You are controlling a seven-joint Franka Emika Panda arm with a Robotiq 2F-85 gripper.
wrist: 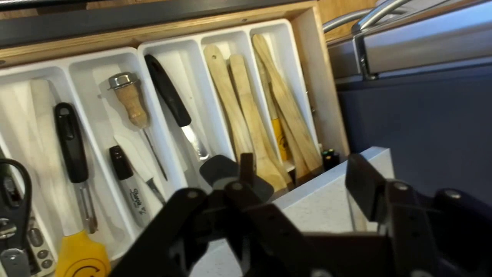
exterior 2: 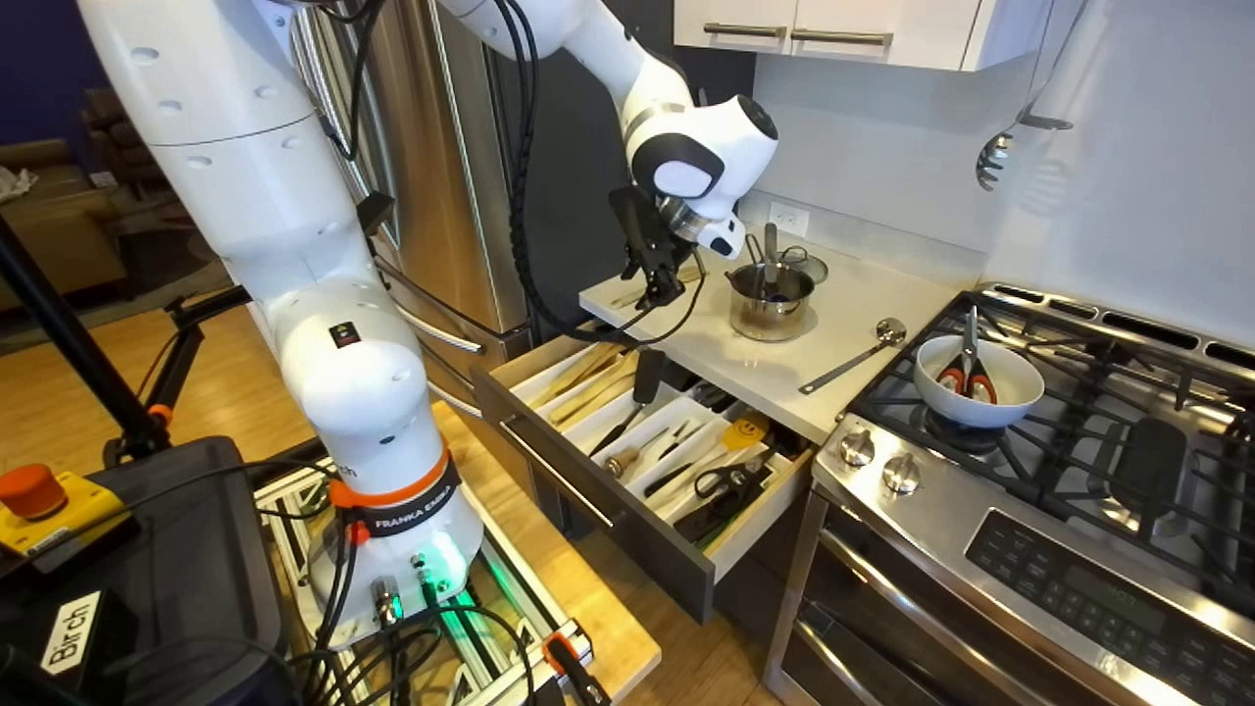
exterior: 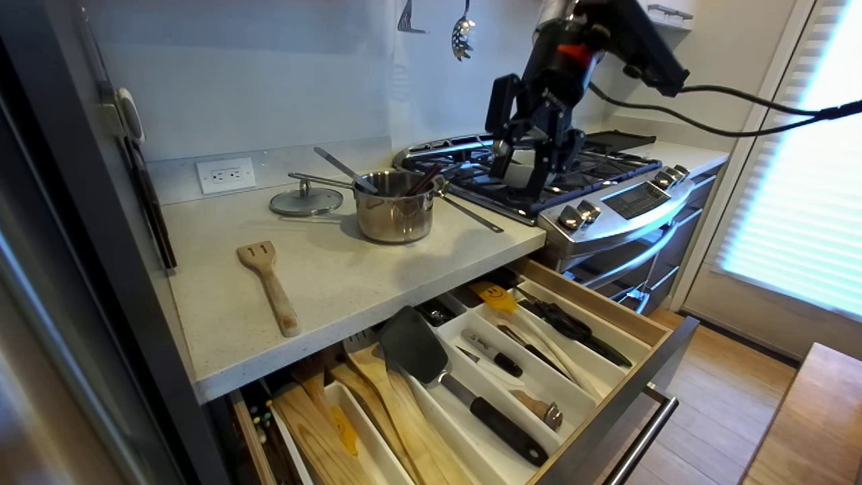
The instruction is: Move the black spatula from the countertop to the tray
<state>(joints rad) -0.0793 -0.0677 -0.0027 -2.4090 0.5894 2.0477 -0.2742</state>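
The black spatula (exterior: 417, 347) lies in the white tray (exterior: 471, 431) inside the pulled-out drawer. It has a flat black head, a short steel neck and a black handle. It also shows in an exterior view (exterior 2: 647, 378). In the wrist view its handle (wrist: 171, 94) lies in one compartment; its head reaches over the divider toward wooden utensils and is partly hidden by a finger. My gripper (exterior: 518, 172) is open and empty, raised above the drawer and countertop (exterior: 316, 269). In the wrist view the countertop corner (wrist: 319, 211) shows between the fingers of my gripper (wrist: 303, 181).
The countertop holds a wooden slotted spatula (exterior: 273, 289), a steel pot (exterior: 394, 215) with utensils, a glass lid (exterior: 306, 201) and a ladle (exterior 2: 853, 355). A white bowl (exterior 2: 951, 397) with scissors stands on the gas stove. The counter edge overhangs the drawer's back. A dark panel borders the counter.
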